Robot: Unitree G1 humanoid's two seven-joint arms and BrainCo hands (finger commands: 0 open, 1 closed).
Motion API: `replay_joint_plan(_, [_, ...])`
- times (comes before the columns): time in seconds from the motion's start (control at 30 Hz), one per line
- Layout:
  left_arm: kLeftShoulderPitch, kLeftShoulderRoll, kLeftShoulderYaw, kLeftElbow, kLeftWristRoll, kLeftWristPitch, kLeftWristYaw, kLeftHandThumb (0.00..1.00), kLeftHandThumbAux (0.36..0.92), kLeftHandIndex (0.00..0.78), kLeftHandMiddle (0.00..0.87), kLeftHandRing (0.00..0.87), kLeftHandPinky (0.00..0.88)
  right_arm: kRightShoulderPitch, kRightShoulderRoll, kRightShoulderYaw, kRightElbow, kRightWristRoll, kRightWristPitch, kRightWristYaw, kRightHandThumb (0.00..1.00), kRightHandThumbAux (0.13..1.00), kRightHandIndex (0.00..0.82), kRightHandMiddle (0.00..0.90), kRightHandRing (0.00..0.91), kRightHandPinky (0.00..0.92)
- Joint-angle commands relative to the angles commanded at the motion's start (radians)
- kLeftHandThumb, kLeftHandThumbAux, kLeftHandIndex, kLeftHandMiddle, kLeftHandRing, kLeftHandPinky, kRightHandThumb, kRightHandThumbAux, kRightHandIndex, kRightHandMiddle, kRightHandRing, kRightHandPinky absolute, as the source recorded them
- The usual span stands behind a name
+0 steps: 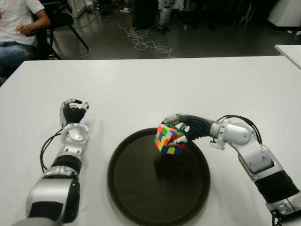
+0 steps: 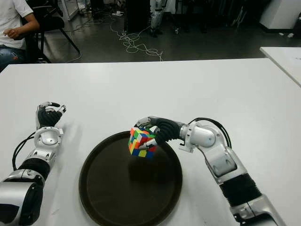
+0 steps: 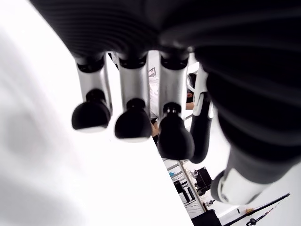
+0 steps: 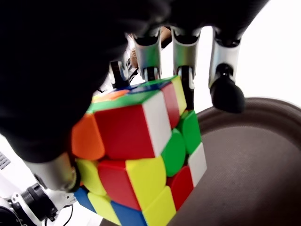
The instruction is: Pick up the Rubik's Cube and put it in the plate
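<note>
My right hand (image 1: 178, 133) holds the multicoloured Rubik's Cube (image 1: 169, 140) between thumb and fingers, lifted above the far part of the dark round plate (image 1: 141, 197). The cube's shadow falls on the plate just beneath it. In the right wrist view the cube (image 4: 141, 150) fills the palm, fingers (image 4: 225, 89) curled over its far side, the plate's rim (image 4: 263, 106) behind. My left hand (image 1: 74, 115) shows at the left of the white table (image 1: 150, 89), left of the plate, fingers loosely curled with nothing in them.
A person sits on a chair (image 1: 56, 23) beyond the table's far left corner. Cables (image 1: 146, 42) lie on the floor behind the table. Another white table's corner (image 1: 289, 52) shows at the far right.
</note>
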Motion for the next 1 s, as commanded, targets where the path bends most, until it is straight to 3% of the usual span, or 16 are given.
replay_joint_plan(0.67, [-0.001,0.007,-0.008,0.009,0.004,-0.004,-0.001,0.710,0.703,0.442,0.834,0.831,0.826,0.032,0.017,0.012,-0.061,-0.044,0.036,-0.067,0.689,0.725,0.437,0.817,0.824,0.822])
replay_joint_plan(1.0, [-0.003,0.006,-0.002,0.007,-0.004,0.005,-0.010,0.711,0.704,0.442,0.827,0.823,0.816,0.022,-0.003,0.042,-0.090,-0.100,0.060,-0.056,0.691,0.723,0.438,0.860,0.871,0.874])
